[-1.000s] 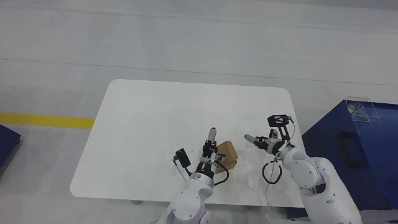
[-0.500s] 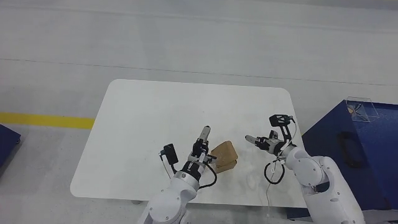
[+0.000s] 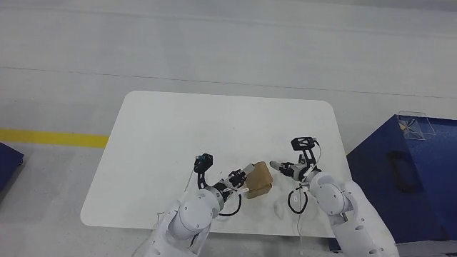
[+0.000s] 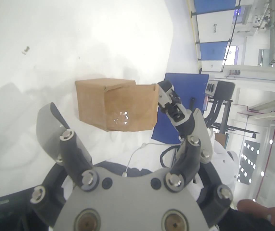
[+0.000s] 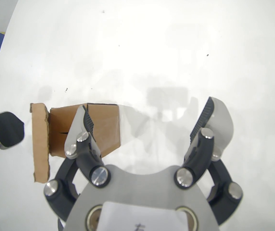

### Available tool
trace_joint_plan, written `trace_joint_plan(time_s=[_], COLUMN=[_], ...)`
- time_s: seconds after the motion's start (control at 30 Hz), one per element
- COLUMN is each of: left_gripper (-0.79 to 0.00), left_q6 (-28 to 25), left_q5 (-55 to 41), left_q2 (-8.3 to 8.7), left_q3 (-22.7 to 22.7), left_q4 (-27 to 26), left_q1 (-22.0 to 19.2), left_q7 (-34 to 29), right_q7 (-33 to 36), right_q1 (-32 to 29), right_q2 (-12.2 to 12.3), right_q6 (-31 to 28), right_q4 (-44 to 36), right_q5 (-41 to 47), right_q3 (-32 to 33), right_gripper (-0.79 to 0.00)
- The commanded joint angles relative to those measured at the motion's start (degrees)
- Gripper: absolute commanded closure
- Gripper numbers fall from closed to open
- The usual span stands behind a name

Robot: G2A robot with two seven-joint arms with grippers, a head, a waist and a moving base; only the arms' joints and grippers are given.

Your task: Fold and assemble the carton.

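**Both grippers spread, carton between the two arms**

I see the carton [image 3: 260, 180] lying on the white table [image 3: 178, 128], close to the near edge and a little toward the right edge. It is brown and partly formed. In my right wrist view one flap [image 5: 40, 143] stands out from the box body on the side facing the left arm.

My left gripper [image 3: 240, 177] sits just beside the carton on its left. Its fingers are spread wide with nothing between them, and the carton lies just ahead of the fingertips.

My right gripper [image 3: 281, 165] is on the carton's other side, also spread and holding nothing. One of its fingers [image 5: 84, 123] sits right at the carton's wall. I cannot tell whether it presses on the cardboard.
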Motion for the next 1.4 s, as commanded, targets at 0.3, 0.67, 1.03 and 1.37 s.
trace_joint_plan(time_s=[0.3, 0.67, 1.03, 1.37], left_gripper=[-0.785, -0.440, -0.372, -0.339], left_q6=[-0.3, -2.7, -4.3, -5.9], left_q5=[-0.4, -2.6, -4.9, -6.2], left_q2=[-0.16, -0.46, -0.61, -0.74], left_q3=[1.0, 3.4, 4.5, 6.1], left_q4=[5.7, 9.5, 11.8, 12.7], left_q1=[-2.8, -4.4, -5.6, -5.8], left_q7=[1.1, 2.4, 3.5, 4.6], right_q7=[-1.5, -2.6, -3.8, -4.6], right_q1=[-0.7, -2.2, -2.0, -3.0], right_q2=[0.0, -0.1, 0.0, 0.0], right_q6=[-1.4, -2.5, -1.7, -2.1], right_q4=[-0.5, -1.4, -1.3, -2.0], right_q5=[2.8, 2.9, 2.4, -0.2], right_q3=[1.4, 0.2, 1.5, 0.8], right_gripper=[-0.785, -0.785, -0.785, -0.785])
